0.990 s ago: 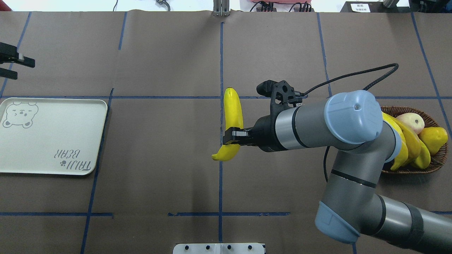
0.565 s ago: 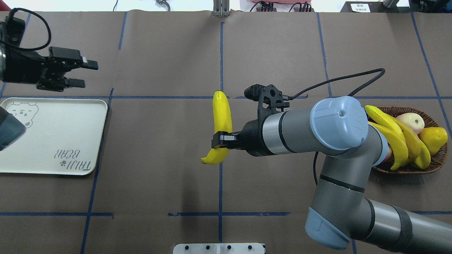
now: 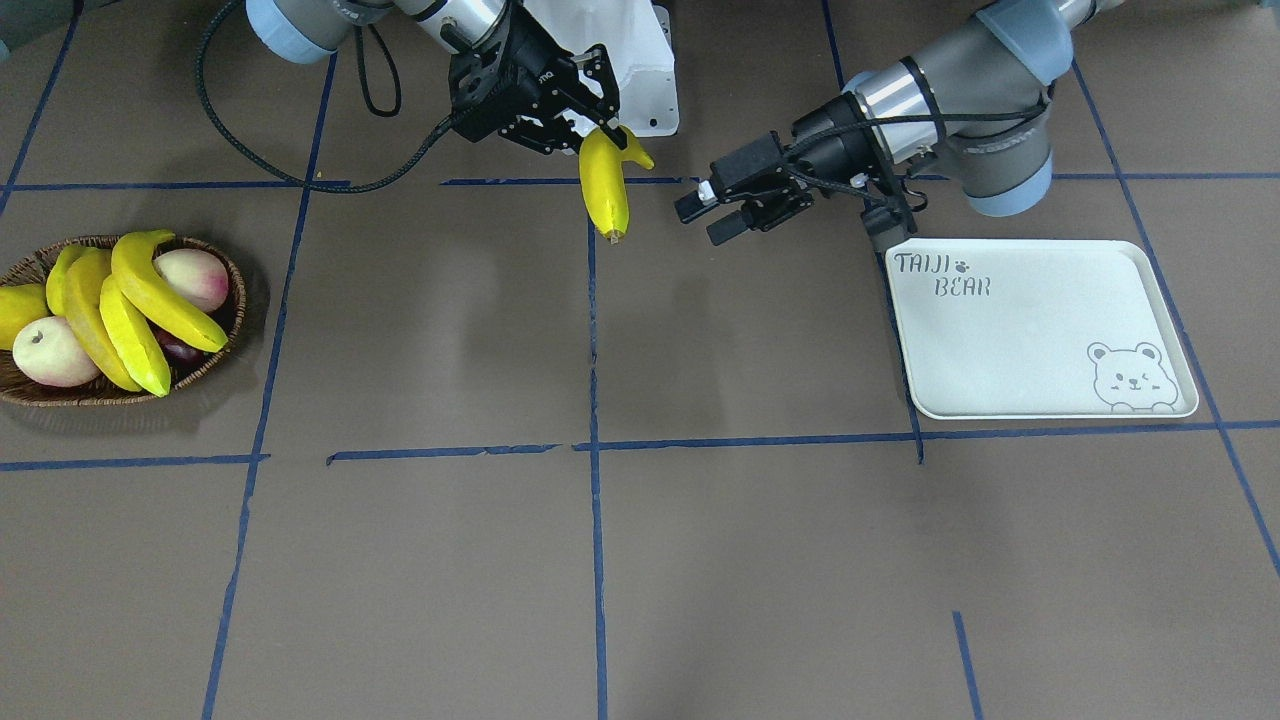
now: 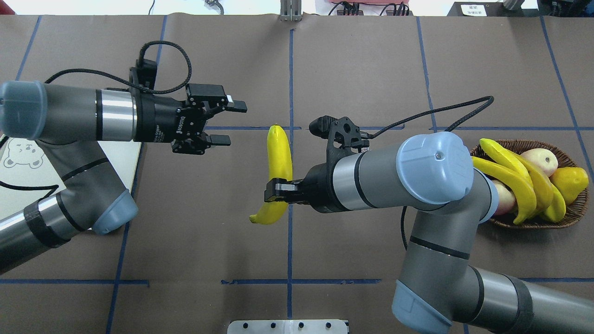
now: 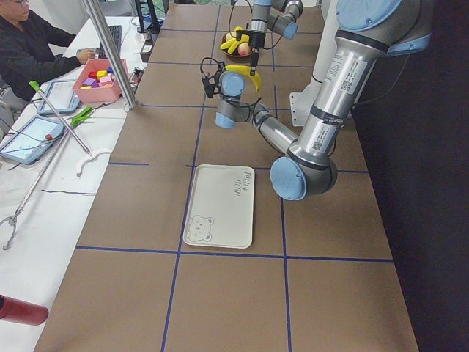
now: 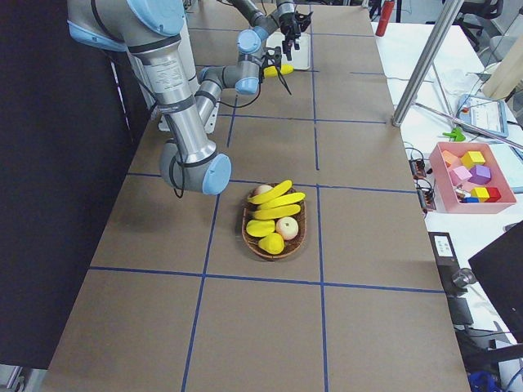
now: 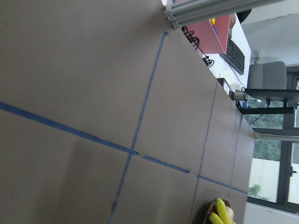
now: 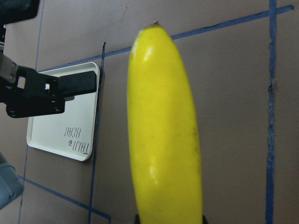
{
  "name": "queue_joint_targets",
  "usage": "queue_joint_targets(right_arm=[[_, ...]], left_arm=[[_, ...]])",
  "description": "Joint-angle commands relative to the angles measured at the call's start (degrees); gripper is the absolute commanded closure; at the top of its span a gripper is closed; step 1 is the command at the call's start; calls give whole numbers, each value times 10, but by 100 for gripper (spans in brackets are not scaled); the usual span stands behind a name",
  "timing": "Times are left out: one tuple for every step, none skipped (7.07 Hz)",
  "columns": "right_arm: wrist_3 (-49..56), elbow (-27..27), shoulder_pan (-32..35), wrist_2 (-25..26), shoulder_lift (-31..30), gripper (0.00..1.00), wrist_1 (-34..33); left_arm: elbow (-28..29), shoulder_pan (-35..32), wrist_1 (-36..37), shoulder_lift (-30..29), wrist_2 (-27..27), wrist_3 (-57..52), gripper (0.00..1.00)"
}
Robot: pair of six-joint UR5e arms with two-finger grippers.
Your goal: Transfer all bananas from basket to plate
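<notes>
Above mid-tabletop (image 4: 371,69), gripping one banana (image 4: 278,153) near its robot-side end in the closed right jaws, long axis pointing away from the robot, crosswise to the empty, spread left jaws just beside it on the plate (image 3: 1040,340) side.

Right claw (image 4: 274,191) clamped on banana (image 4: 280,153), left claw (image 4: 234,123) spread wide, both arms pointing inward

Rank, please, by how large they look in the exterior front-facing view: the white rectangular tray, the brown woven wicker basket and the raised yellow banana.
1. white rectangular tray, clearly largest
2. brown woven wicker basket, somewhat smaller, though the frame edge crops it
3. raised yellow banana, smallest
</notes>
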State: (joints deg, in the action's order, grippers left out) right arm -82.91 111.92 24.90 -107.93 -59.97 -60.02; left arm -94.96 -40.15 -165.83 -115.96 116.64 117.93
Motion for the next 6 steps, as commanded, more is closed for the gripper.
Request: queue_joint_targets(right_arm=[[-1, 0, -3, 0, 1, 98, 0], [-1, 0, -5, 0, 1, 98, 1], [-1, 1, -4, 0, 1, 98, 2], [-1, 0, -5, 0, 1, 98, 2], [-1, 1, -4, 0, 1, 98, 2], [-1, 1, -5, 0, 1, 98, 2]], left_arm=[[3, 21, 1, -18, -10, 1, 1], [3, 37, 1, -19, -27, 1, 1], [3, 58, 1, -24, -45, -1, 1], [6, 67, 4, -27, -55, -11, 1], [8, 73, 7, -28, -57, -23, 1], [7, 73, 9, -28, -60, -23, 10]])
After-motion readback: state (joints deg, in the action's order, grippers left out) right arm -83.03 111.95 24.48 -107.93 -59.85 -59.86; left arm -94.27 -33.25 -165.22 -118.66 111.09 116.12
